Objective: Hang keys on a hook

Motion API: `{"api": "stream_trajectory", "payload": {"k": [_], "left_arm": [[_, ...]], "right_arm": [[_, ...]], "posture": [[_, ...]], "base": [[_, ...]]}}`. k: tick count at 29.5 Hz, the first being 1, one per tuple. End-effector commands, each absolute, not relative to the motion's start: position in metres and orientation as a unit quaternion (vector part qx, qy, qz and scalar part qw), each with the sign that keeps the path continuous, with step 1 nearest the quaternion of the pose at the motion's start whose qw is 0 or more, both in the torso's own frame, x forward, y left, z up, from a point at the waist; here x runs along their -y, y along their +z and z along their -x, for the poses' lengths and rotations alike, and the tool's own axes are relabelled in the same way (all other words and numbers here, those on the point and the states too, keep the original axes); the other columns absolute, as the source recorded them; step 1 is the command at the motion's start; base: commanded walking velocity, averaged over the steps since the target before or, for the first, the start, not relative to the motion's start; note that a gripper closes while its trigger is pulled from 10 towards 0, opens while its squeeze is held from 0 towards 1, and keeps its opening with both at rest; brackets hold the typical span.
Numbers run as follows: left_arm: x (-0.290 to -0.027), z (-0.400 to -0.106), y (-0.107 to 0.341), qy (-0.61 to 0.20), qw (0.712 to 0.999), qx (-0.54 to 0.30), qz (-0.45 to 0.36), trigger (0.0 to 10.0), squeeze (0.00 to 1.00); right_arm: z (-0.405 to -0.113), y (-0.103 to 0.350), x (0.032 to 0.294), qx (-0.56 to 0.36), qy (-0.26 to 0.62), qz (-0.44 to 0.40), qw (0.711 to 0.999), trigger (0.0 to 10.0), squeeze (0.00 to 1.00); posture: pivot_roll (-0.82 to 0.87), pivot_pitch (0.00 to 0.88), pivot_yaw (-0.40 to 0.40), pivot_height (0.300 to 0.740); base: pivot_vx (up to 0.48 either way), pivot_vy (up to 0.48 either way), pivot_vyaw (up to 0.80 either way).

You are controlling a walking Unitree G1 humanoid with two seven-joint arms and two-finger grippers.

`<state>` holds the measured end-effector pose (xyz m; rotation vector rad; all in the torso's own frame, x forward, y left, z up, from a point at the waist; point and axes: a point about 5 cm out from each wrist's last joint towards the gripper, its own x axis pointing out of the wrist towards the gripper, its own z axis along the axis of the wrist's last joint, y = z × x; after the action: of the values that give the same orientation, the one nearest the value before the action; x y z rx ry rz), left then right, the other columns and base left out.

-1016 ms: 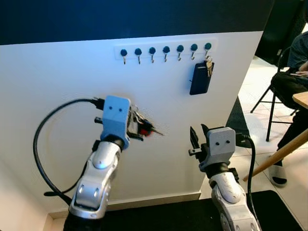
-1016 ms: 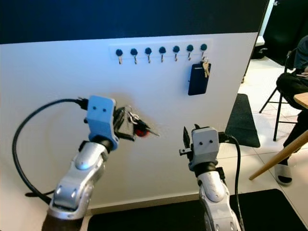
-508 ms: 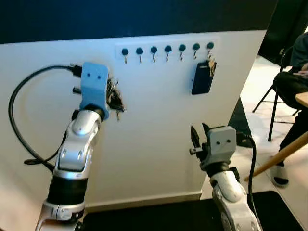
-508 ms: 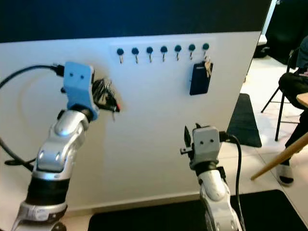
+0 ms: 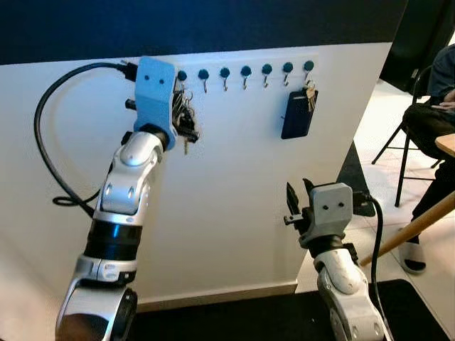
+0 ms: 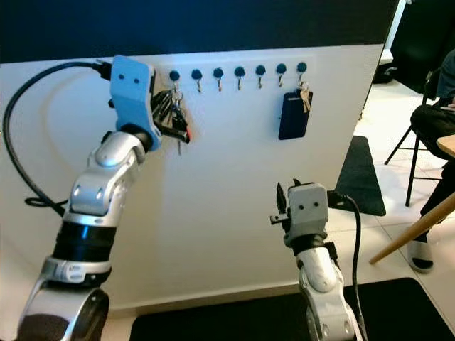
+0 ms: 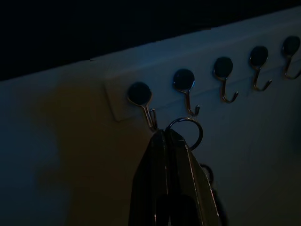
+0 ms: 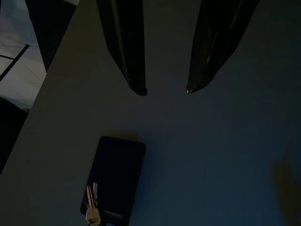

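Two hooks sit just above the round steel key ring (image 7: 184, 132) pinched in the shut left gripper (image 7: 168, 141), w/ the rack's end hook (image 7: 149, 115) at the white wall-rack's (image 5: 213, 66) left end nearest, bunch dangling below; right gripper (image 5: 297, 202) idle, open, low.

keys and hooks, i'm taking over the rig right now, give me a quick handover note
Left pincer: shut on the keys, raised to the left end of the hook rail. The key ring sits just below and between the first hook and the second hook, not yet over either.
Right pincer: open, idle, low by the wall.
Rightmost hook already carries a dark fob with keys.
Done: keys lifted to the rail.
Left: slip the ring onto a hook, release.
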<state>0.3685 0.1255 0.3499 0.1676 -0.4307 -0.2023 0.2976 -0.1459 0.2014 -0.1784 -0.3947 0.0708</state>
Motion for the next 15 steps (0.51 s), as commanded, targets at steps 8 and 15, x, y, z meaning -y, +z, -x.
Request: {"api": "stream_trajectory", "payload": {"k": [8, 15], "left_arm": [[-0.131, -0.374, 0.371, -0.107, 0.961, 0.237, -0.096, 10.0, 0.00], [-0.133, -0.380, 0.374, -0.100, 0.961, 0.238, -0.095, 10.0, 0.00]], "right_arm": [[-0.292, 0.195, 0.148, 0.188, 0.023, 0.089, 0.978, 10.0, 0.00], [-0.291, 0.194, 0.148, 0.188, 0.020, 0.087, 0.978, 10.0, 0.00]], "posture": [[0.01, 0.178, 0.099, 0.740], [0.01, 0.178, 0.103, 0.740]], "base": [[0.000, 0.000, 0.00], [0.000, 0.000, 0.00]]}}
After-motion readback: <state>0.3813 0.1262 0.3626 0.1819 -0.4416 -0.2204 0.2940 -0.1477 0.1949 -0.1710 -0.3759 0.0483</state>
